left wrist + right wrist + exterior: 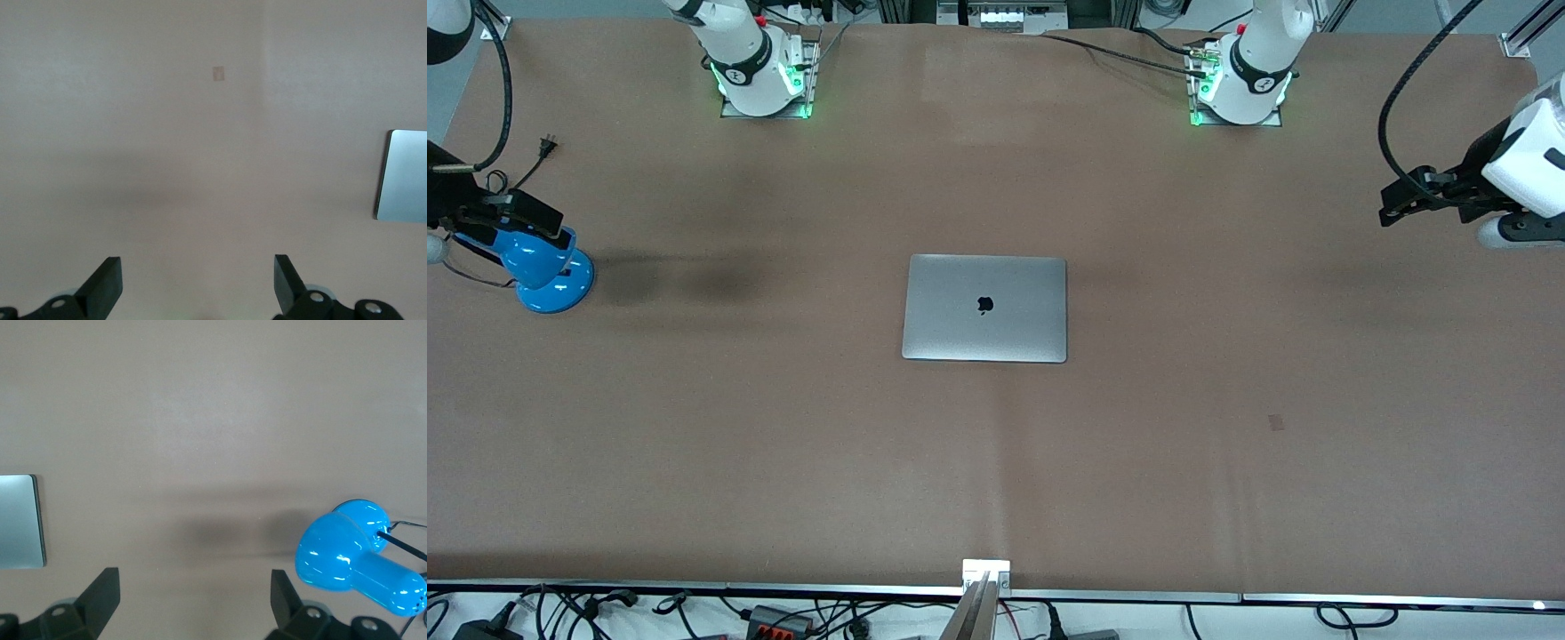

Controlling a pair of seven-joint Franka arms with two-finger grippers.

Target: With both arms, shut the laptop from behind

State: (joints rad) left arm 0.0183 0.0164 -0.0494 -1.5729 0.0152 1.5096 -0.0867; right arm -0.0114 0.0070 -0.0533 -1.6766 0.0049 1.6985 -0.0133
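Note:
The space-grey laptop (984, 308) lies shut and flat in the middle of the brown table, its lid with the black apple logo facing up. An edge of it shows in the left wrist view (403, 175) and in the right wrist view (19, 520). My left gripper (1392, 212) is open and empty, held above the table at the left arm's end, well apart from the laptop; it also shows in its own wrist view (197, 280). My right gripper (527, 213) is open and empty at the right arm's end, over the table beside a blue lamp; it shows in its wrist view too (195, 595).
A blue desk lamp (547, 271) stands at the right arm's end, just under my right gripper, and shows in the right wrist view (357, 561). A small patch (1276, 422) marks the table cover. Cables lie along the table's near edge.

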